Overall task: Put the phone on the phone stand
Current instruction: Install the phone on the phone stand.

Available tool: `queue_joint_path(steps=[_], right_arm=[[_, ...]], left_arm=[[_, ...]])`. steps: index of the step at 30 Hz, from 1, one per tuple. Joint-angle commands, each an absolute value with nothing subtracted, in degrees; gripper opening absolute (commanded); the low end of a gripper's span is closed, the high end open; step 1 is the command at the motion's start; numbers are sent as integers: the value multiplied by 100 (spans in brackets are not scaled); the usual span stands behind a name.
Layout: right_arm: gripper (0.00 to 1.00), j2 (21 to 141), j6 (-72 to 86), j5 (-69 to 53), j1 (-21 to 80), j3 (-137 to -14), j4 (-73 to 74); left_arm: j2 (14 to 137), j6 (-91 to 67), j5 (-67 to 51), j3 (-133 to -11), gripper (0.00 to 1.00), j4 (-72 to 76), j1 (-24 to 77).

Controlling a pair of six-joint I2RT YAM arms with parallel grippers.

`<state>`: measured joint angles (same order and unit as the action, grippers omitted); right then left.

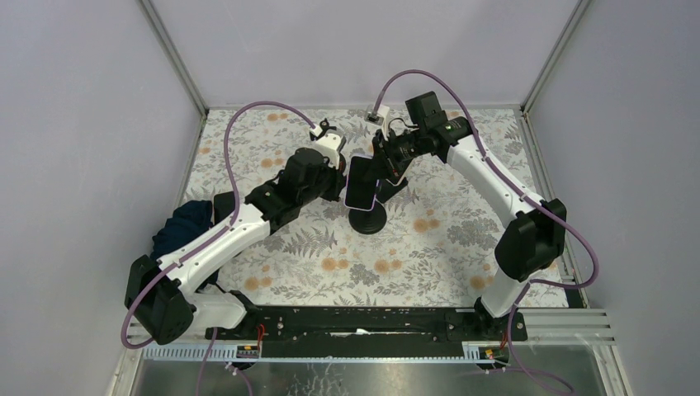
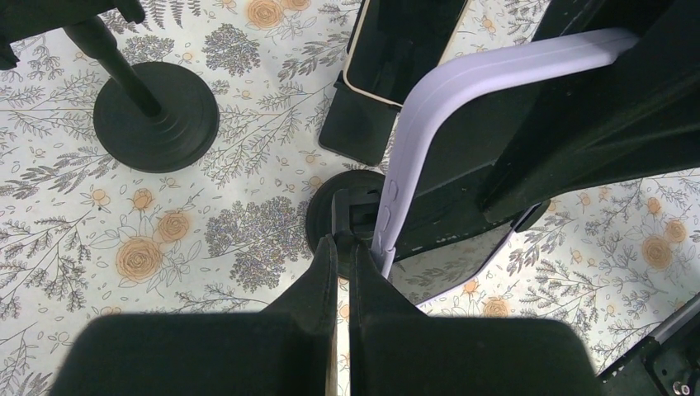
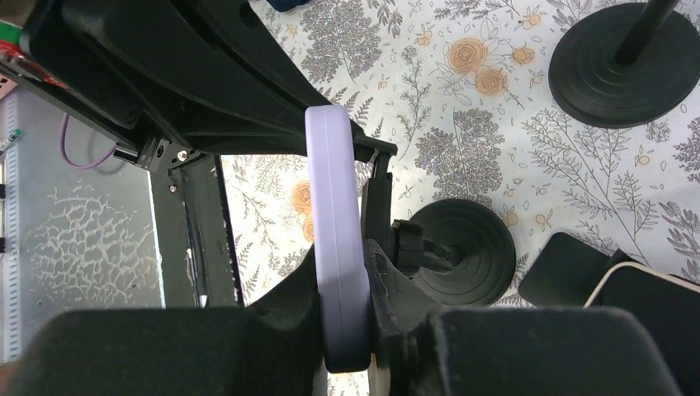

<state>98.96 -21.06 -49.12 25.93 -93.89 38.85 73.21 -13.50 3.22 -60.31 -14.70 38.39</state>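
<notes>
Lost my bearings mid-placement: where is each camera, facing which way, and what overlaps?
Top external: above, behind the robot, looking down at the table; left arm and right arm show.
Left wrist: looks down past the shut left hand at the phone stand.
Right wrist: looks down past the right hand gripping the phone.
Shared: phone and stand, all views.

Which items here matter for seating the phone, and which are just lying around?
In the job: lavender-cased phone, right tool gripping it, phone stand below it.
Lying about: second stand, cream-edged phone, dark blue cloth.
</notes>
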Motion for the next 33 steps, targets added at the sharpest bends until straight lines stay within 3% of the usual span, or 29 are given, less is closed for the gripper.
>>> queue_joint_path(steps=[1, 33], right_arm=[[0, 10186, -2523, -1689, 2089, -9495, 3952], [0, 10331, -2543, -688, 2092, -9385, 3702]], left_arm=[[6947, -1168, 1024, -6062, 0, -2122, 3735], [7066, -1202, 1078, -6228, 0, -2127, 3875]])
